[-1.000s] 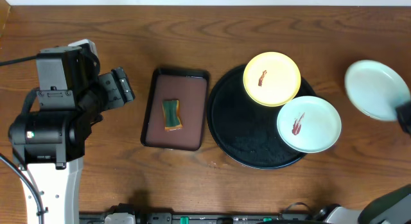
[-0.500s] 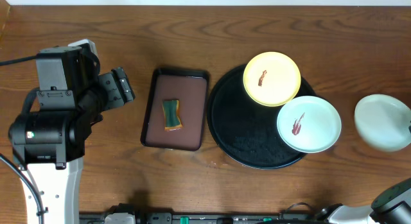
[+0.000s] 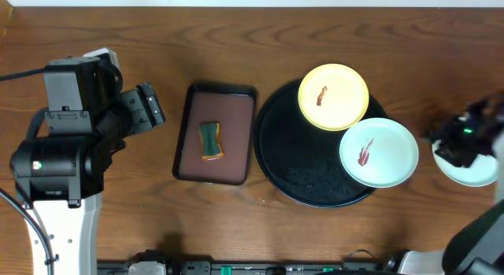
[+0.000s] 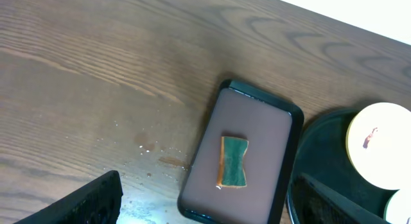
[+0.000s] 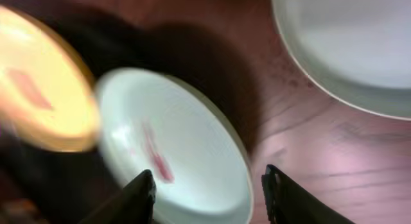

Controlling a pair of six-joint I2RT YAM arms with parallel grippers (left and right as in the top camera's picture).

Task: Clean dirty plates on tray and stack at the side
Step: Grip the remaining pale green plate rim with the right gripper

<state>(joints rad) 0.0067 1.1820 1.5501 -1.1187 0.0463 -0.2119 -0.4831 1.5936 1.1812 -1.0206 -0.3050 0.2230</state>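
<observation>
Right gripper (image 5: 207, 195), jaws spread, hovers angled toward the smeared mint plate (image 5: 173, 147)

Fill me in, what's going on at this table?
Two smeared plates, a yellow plate and a pale mint plate, sit on the black tray. A clean plate lies on the table to the tray's right. The right gripper hovers open and empty between the clean plate and the mint one. The left gripper hangs open at the left, near a sponge on a brown tray.
</observation>
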